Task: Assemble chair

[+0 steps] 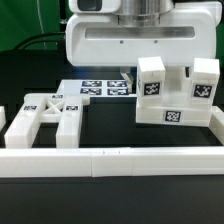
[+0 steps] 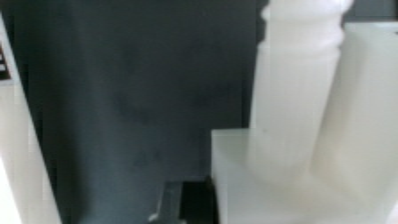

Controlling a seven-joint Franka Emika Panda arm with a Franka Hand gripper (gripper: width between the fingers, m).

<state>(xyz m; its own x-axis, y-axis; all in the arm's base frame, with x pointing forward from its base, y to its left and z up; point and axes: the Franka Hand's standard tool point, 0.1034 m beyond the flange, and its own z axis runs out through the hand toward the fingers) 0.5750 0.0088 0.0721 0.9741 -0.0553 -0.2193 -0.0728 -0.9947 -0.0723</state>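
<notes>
Right now my hand (image 1: 123,82) is pinched almost shut, just beside the chair (image 1: 178,100), which stands toward the table's (image 1: 105,125) edge on the exterior view's right, behind the rail (image 1: 100,158).

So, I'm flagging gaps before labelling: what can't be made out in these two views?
- Marker board: exterior view, right end hidden behind the seat assembly.
- White upright piece: wrist view, blurred close-up, top cut off by the edge.
- Small white piece: exterior view, cut off by that view's left edge.
</notes>
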